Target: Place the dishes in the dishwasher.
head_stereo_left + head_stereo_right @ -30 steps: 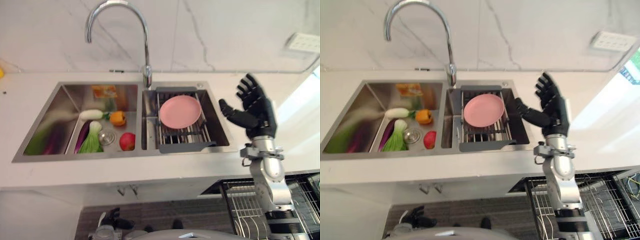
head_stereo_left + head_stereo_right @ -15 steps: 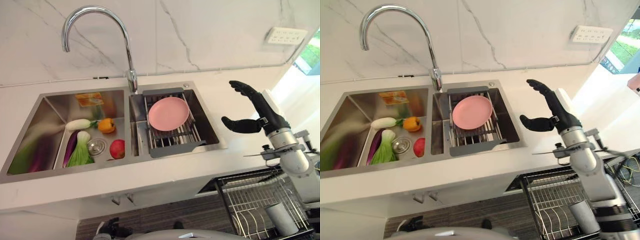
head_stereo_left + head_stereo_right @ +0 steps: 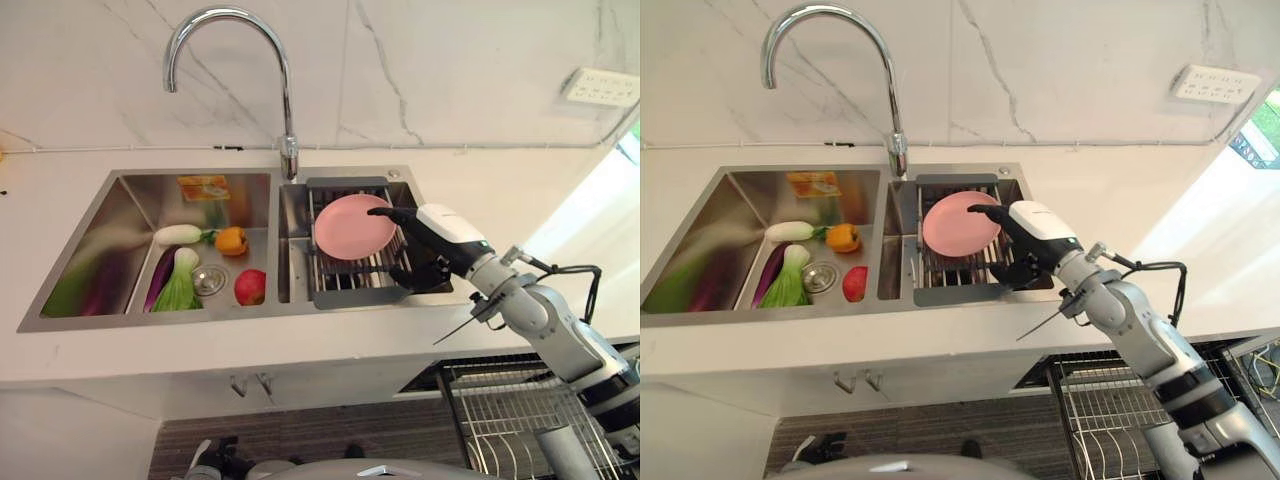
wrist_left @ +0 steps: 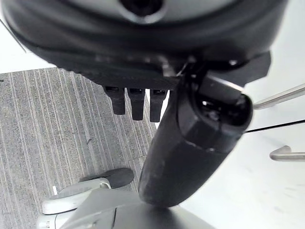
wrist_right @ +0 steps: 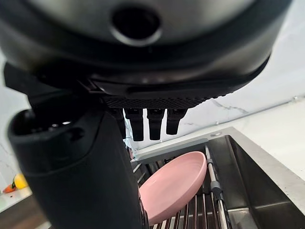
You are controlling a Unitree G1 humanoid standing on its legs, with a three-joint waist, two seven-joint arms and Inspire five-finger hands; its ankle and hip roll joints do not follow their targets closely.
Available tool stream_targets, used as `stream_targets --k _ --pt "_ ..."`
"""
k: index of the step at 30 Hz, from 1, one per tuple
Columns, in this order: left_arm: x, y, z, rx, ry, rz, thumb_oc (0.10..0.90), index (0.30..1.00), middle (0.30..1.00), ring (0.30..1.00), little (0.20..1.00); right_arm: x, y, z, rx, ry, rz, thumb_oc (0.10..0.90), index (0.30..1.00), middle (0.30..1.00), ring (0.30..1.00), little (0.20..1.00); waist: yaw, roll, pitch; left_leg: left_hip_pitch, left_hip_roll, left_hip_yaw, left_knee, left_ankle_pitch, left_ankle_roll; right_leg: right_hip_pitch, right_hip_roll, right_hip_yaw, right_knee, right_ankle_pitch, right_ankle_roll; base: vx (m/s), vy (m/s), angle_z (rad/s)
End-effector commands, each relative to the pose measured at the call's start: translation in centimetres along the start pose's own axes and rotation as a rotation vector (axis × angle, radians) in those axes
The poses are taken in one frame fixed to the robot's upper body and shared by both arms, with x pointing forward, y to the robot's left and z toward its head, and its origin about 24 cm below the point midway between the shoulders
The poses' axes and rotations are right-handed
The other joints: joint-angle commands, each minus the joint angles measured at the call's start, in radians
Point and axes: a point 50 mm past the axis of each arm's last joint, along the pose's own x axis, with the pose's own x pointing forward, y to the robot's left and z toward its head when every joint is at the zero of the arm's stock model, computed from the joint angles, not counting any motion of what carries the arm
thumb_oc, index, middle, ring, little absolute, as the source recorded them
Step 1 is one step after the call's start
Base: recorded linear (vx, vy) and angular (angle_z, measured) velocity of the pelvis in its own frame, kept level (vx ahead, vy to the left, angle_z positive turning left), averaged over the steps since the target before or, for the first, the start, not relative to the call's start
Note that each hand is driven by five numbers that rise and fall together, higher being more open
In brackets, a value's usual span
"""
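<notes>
Here the right hand (image 3: 425, 245) reaches over the sink (image 3: 130, 190) with fingers spread wide, just beside the pink plate (image 3: 350, 226), which leans in the rack (image 3: 345, 282) inside the right basin.

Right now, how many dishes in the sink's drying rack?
1: a round pink plate leaning on the metal drying rack in the right sink basin, the right hand open beside it. None seems hidden.

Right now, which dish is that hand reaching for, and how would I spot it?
Find the steel double sink under the curved faucet. In the basin on the robot's right, a grey drying rack holds a pink plate, tilted, near the right hand. It is the sink's one dish; the other basin holds vegetables.
</notes>
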Motion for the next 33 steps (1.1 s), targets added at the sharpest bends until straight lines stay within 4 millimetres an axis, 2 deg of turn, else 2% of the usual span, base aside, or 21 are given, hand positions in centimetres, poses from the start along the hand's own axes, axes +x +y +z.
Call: stream_targets --k 1,7,8,10,16,24,26,27,28,31,33 --pt "0.2 -0.4 1.3 0.082 -0.043 -0.028 0.800 0.900 0.900 0.900 0.900 1.3 -4.4 1.5 -0.218 -0.093 -0.121 0.800 0.900 0.900 0.900 0.900 0.020 -0.034 -0.043 -0.030 0.077 -0.009 0.008 0.052 -0.094 0.048 -0.117 -0.002 0.045 -0.043 0.135 0.01 0.008 0.07" --pt "0.2 -0.4 0.6 0.102 -0.019 -0.023 0.800 0.900 0.900 0.900 0.900 2.1 -3.8 1.0 -0.430 -0.078 -0.064 0.800 0.900 0.900 0.900 0.900 0.029 -0.031 -0.036 -0.039 0.071 -0.019 0.008 0.053 -0.096 0.049 -0.123 -0.014 0.041 -0.040 0.136 -0.01 0.012 0.06" --pt "0.1 -0.2 0.4 0.128 -0.019 -0.011 0.800 0.900 0.900 0.900 0.900 2.3 -3.9 1.0 -0.529 -0.082 -0.064 0.800 0.900 0.900 0.900 0.900 0.033 -0.030 -0.034 -0.040 0.071 -0.022 0.008 0.053 -0.095 0.050 -0.124 -0.018 0.042 -0.041 0.137 -0.01 0.004 0.05" --pt "0.1 -0.1 0.4 0.172 -0.029 0.000 0.800 0.900 0.900 0.900 0.900 2.5 -3.7 0.7 -0.606 -0.078 -0.068 0.800 0.900 0.900 0.900 0.900 0.037 -0.029 -0.031 -0.043 0.069 -0.026 0.008 0.054 -0.096 0.052 -0.126 -0.022 0.041 -0.041 0.137 -0.01 0.002 0.02" --pt "0.1 0.0 0.2 0.195 -0.028 0.020 0.800 0.900 0.900 0.900 0.900 3.6 -2.7 0.5 -0.679 -0.073 -0.086 0.800 0.900 0.900 0.900 0.900 0.045 -0.023 -0.031 -0.049 0.067 -0.036 0.008 0.056 -0.096 0.052 -0.130 -0.030 0.039 -0.040 0.138 -0.01 0.000 0.07" --pt "0.2 -0.9 2.5 0.234 -0.131 0.035 0.800 0.900 0.900 0.900 0.900 6.2 0.3 -0.9 -0.746 0.006 -0.115 0.800 0.900 0.900 0.900 0.900 0.071 -0.012 -0.035 -0.065 0.059 -0.065 0.008 0.064 -0.100 0.059 -0.137 -0.061 0.034 -0.041 0.136 -0.01 -0.002 0.11" --pt "0.2 -0.9 2.5 0.233 -0.131 0.036 0.800 0.900 0.900 0.900 0.900 6.2 0.4 -0.9 -0.746 0.005 -0.116 0.800 0.900 0.900 0.900 0.900 0.069 -0.013 -0.035 -0.065 0.059 -0.066 0.008 0.064 -0.100 0.060 -0.137 -0.062 0.033 -0.041 0.136 -0.01 -0.006 0.18" --pt "0.1 -1.2 3.0 0.249 -0.157 0.039 0.800 0.900 0.900 0.900 0.900 6.4 0.8 -1.5 -0.774 0.031 -0.141 0.494 0.441 0.441 0.441 0.441 0.076 -0.010 -0.035 -0.069 0.057 -0.075 0.008 0.066 -0.102 0.062 -0.139 -0.072 0.033 -0.041 0.136 -0.02 -0.010 0.10" --pt "0.1 -1.4 3.3 0.261 -0.169 0.035 0.800 0.900 0.900 0.900 0.900 6.6 0.7 -1.6 -0.836 0.032 -0.143 0.400 0.300 0.300 0.300 0.300 0.080 -0.009 -0.036 -0.072 0.056 -0.081 0.008 0.068 -0.104 0.064 -0.139 -0.079 0.032 -0.041 0.136 -0.02 -0.012 0.06" --pt "0.2 -1.3 3.5 0.271 -0.175 0.055 0.800 0.900 0.900 0.900 0.900 6.6 0.5 -2.3 -0.897 0.072 -0.209 0.400 0.300 0.300 0.300 0.300 0.086 -0.006 -0.039 -0.080 0.056 -0.093 0.008 0.073 -0.108 0.067 -0.140 -0.094 0.030 -0.042 0.136 -0.01 -0.010 0.16" --pt "0.1 -1.6 3.7 0.273 -0.180 0.064 0.800 0.900 0.900 0.900 0.900 6.7 -0.1 -1.9 -0.919 0.071 -0.300 0.400 0.300 0.300 0.300 0.300 0.088 -0.003 -0.043 -0.084 0.055 -0.104 0.008 0.077 -0.111 0.070 -0.140 -0.103 0.026 -0.042 0.135 -0.02 -0.012 0.32"
